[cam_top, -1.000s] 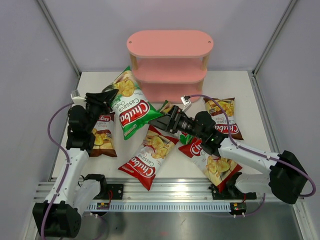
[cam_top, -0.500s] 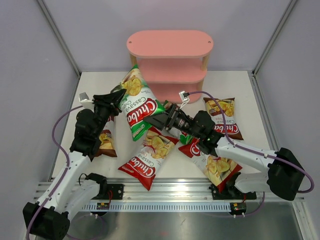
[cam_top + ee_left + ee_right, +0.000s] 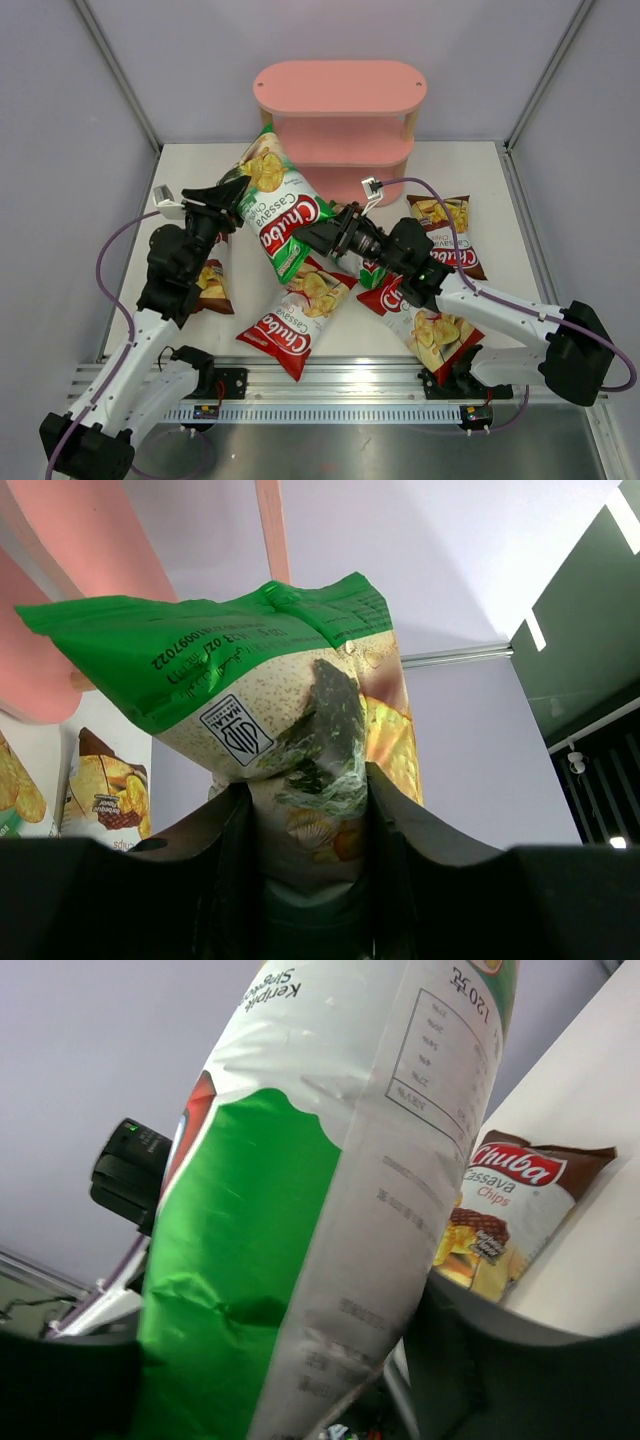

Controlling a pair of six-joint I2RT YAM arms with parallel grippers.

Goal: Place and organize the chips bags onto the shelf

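A green chips bag (image 3: 281,208) hangs tilted above the table in front of the pink shelf (image 3: 340,88). My left gripper (image 3: 237,193) is shut on its upper left edge; in the left wrist view the green bag (image 3: 250,670) is pinched between the fingers of the left gripper (image 3: 308,792). My right gripper (image 3: 312,238) is closing on the bag's lower end. In the right wrist view the green bag (image 3: 300,1160) fills the gap of the right gripper (image 3: 290,1360) and touches both fingers.
Two red bags (image 3: 296,312) (image 3: 424,322) lie on the table near the front. One brown bag (image 3: 452,236) lies at the right, another brown bag (image 3: 211,282) under my left arm. A second green bag's corner (image 3: 371,276) peeks from under the right arm.
My left gripper has raised the green bag and swung it toward the right. My right gripper has reached its lower end and is closing on it.
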